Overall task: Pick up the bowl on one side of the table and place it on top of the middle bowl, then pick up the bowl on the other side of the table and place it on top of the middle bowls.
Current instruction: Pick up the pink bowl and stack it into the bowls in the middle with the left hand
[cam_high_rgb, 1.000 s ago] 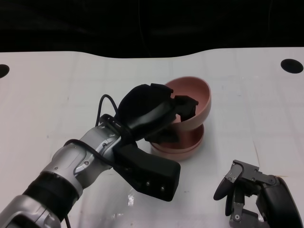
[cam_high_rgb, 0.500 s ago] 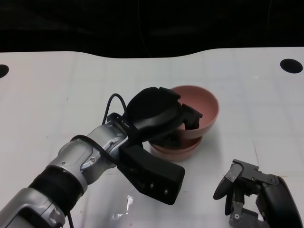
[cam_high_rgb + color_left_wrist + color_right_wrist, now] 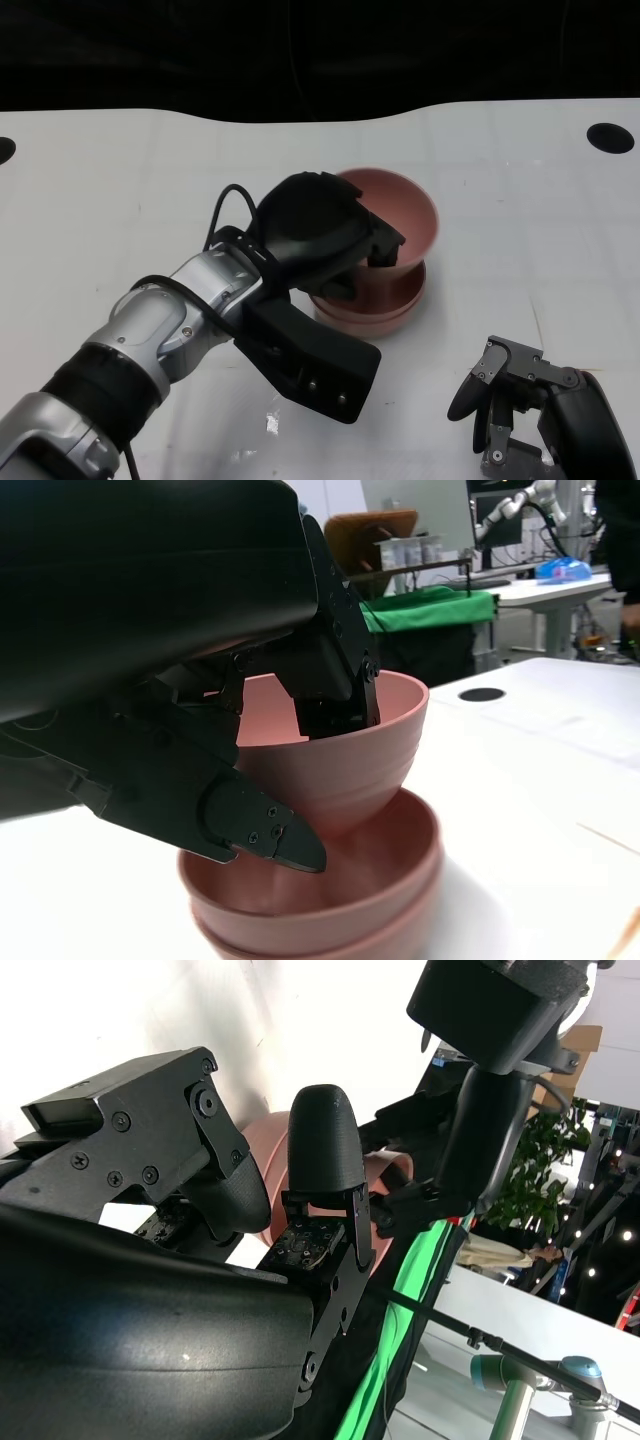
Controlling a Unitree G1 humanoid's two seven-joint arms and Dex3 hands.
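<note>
Stacking is nearly finished: left robot hand (image 3: 330,235) pinches the top bowl (image 3: 400,215) by its rim, lowered into the bowls (image 3: 385,305) stacked mid-surface (image 3: 120,170). Release remains. Right robot hand (image 3: 520,405) rests empty, fingers loosely curled.

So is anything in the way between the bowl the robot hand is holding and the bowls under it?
Yes. The left robot hand holds the top bowl right over the stacked bowls, and the hand's lower finger sits between them.
</note>
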